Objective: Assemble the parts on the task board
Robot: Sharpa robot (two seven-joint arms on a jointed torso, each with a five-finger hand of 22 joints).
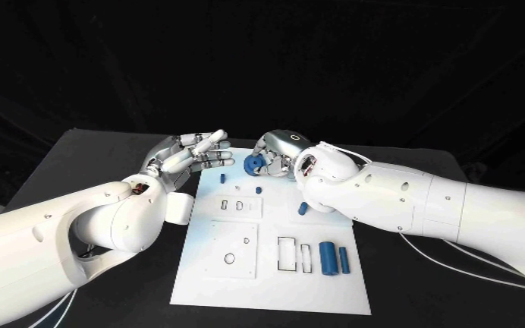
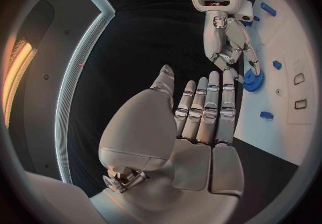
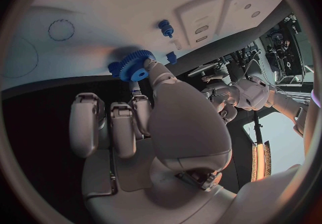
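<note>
Blue toothed plastic gear [image 1: 254, 165] sits at the far edge of the white flat task board [image 1: 274, 282], pinched by right hand [image 1: 287, 152]. Left hand [image 1: 188, 156] alongside, fingers spread, holding nothing.

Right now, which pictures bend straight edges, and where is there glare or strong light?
Both wrist views bend edges: the board rim curves. Left wrist view: an orange strip glows at the circle's side. Right wrist view: another bright strip beside the right hand. Head view: even light, black backdrop.
</note>
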